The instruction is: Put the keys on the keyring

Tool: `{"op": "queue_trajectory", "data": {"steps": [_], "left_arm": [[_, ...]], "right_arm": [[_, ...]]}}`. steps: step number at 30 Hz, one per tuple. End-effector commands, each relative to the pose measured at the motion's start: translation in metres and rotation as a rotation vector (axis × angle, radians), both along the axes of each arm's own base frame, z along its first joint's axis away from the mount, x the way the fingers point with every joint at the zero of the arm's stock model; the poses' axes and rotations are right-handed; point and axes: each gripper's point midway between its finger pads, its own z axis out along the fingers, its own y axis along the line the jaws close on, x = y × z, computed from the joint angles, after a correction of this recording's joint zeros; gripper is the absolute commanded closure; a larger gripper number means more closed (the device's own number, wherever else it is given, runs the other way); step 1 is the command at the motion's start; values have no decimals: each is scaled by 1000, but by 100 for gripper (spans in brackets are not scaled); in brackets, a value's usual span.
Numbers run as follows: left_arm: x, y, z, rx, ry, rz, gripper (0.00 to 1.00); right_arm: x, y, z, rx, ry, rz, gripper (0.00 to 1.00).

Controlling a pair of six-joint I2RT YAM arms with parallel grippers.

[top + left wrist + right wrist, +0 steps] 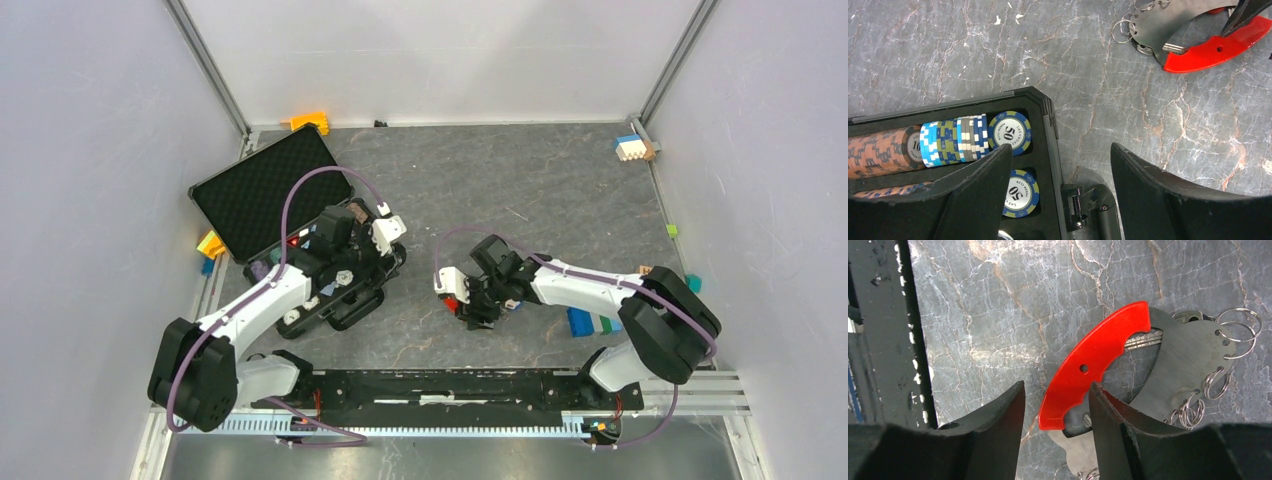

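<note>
Our right gripper [1057,387] has its fingers apart, straddling the lower end of the long red clip [1088,370], and one finger touches the clip's edge. The clip belongs to the keyring [1188,360], which lies flat on the marbled table [998,305] with a key blade [1143,341] showing just beside the clip. Our left gripper [1060,146] hangs wide open over the corner of the chip case [1048,112].

table [560,190]: grey marble | chip case [265,190] | keyring [1098,355] | coloured blocks [633,148]
</note>
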Motion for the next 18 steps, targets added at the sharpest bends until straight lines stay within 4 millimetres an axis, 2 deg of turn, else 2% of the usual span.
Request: {"op": "queue_trajectory", "data": {"steps": [1,9,14,18], "left_arm": [[16,-1,23,-30,-63,49,21],[18,2,24,-18,-71,57,21],[17,2,24,-17,-66,57,21],[15,3,23,-11,-63,50,21]], "right_arm": [[9,7,-5,-23,-63,-29,45],[-3,-9,-32,-126,-49,-32,49],[2,-20,-41,-184,-73,-57,51],[9,-22,-37,-195,-117,-50,65]]}}
